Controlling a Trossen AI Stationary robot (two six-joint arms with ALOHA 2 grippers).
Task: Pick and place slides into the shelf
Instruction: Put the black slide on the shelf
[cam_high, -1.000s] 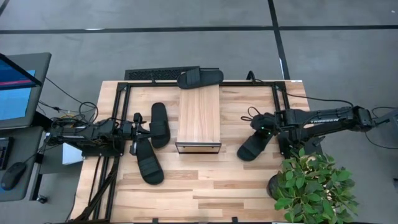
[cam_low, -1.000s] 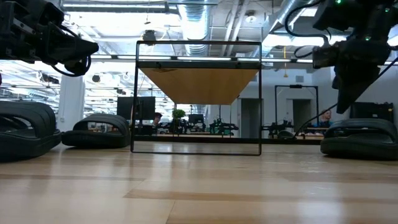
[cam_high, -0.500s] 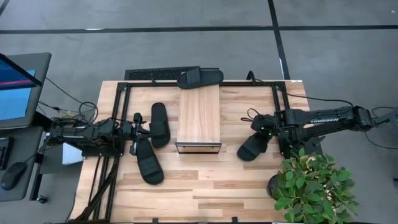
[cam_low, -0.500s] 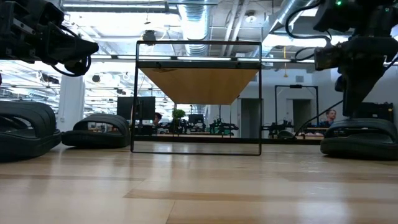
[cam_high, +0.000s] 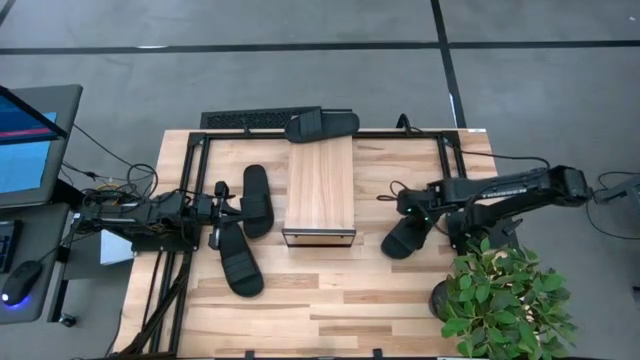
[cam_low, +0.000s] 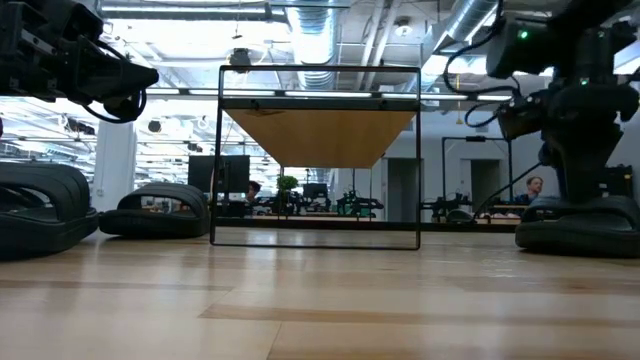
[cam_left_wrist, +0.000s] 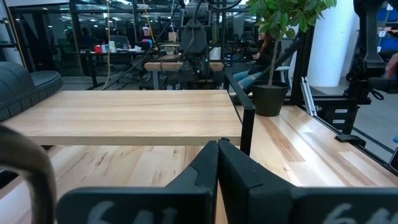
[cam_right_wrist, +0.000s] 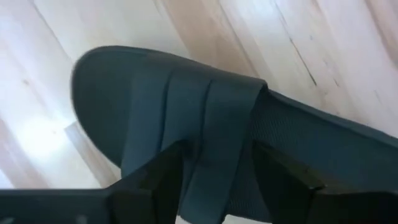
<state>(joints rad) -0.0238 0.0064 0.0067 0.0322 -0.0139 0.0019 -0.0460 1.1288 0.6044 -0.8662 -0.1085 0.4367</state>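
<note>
While diagonal, slide (cam_high: 406, 234) under right tool (cam_high: 418, 214).

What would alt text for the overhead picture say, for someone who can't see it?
The right gripper hangs over a black slide right of the wooden shelf. Three more slides lie around, and the left gripper waits on the left.

Right arm stretched in from the table's right edge, right gripper (cam_high: 414, 208) lowered with fingers parted, left gripper (cam_high: 218, 212) at left with fingers pressed together
</note>
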